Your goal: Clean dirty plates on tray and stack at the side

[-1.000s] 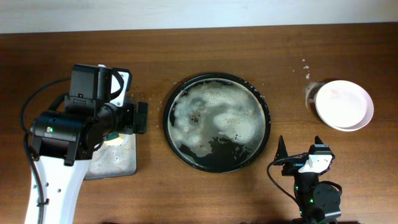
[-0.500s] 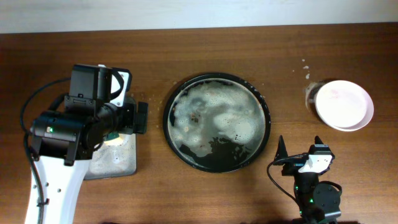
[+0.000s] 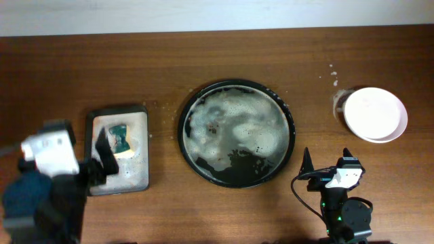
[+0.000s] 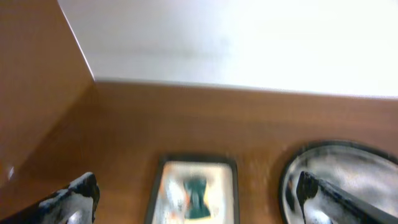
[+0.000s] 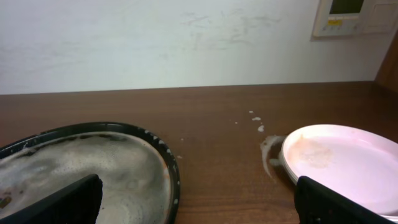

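Note:
The round black tray [image 3: 236, 133] sits mid-table, covered in grey-white foam with no plate on it; it also shows as the tray [image 5: 93, 162] and the tray [image 4: 348, 180]. White plates [image 3: 375, 114] lie stacked at the right on the side patch, next to a whitish stain [image 3: 338, 102]. The top plate [image 5: 342, 162] shows a faint pinkish tint. My left gripper [image 3: 102, 159] is open and blurred at the lower left, short of the sponge tray. My left gripper [image 4: 196, 193] holds nothing. My right gripper [image 3: 326, 157] is open and empty by the front edge, between tray and plates; my right gripper [image 5: 199, 193] frames bare wood.
A rectangular dark sponge tray [image 3: 116, 177] at the left holds a green and yellow sponge [image 3: 121, 135], seen blurred as the sponge [image 4: 198, 199]. White specks [image 3: 332, 71] dot the wood behind the plates. A pale wall runs along the table's far edge.
My left arm has pulled back from above the sponge tray toward the front left corner, uncovering the tray and the sponge. The right arm, plates and black tray have not moved.

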Tool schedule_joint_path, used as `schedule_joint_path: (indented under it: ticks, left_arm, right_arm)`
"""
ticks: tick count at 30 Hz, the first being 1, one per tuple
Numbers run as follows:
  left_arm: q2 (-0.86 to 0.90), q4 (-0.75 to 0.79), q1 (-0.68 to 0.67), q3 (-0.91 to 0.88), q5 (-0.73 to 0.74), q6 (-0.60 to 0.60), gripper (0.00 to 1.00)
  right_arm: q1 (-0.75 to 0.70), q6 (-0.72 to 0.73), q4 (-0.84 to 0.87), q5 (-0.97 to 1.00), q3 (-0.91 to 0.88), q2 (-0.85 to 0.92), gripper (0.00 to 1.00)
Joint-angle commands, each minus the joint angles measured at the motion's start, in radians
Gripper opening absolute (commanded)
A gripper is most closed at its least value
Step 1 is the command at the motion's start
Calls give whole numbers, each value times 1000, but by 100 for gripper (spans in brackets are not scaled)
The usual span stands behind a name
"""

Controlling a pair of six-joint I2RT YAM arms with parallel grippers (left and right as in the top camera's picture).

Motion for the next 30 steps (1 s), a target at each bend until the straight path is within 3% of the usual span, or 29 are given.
schedule_joint_path:
  ticks: [1, 8, 14, 27, 30]
  left_arm:
    - [-163, 83, 11, -185, -15, 43, 99]
    - [-421, 373, 15, -597, 3, 43, 99]
    - [-637, 479, 8, -861, 12, 43, 99]
    - [-642, 802, -6, -1157, 6, 43, 99]
    - [-642, 793, -7, -1155, 5, 43, 99]
  right_arm:
    - [-4, 3, 3, 9, -11, -10, 99]
    - [-4, 3, 3, 9, -11, -10, 99]
    - [-4, 3, 3, 9, -11, -10, 99]
    - [-4, 3, 3, 9, -11, -10, 99]
    - [-4, 3, 3, 9, -11, -10, 99]
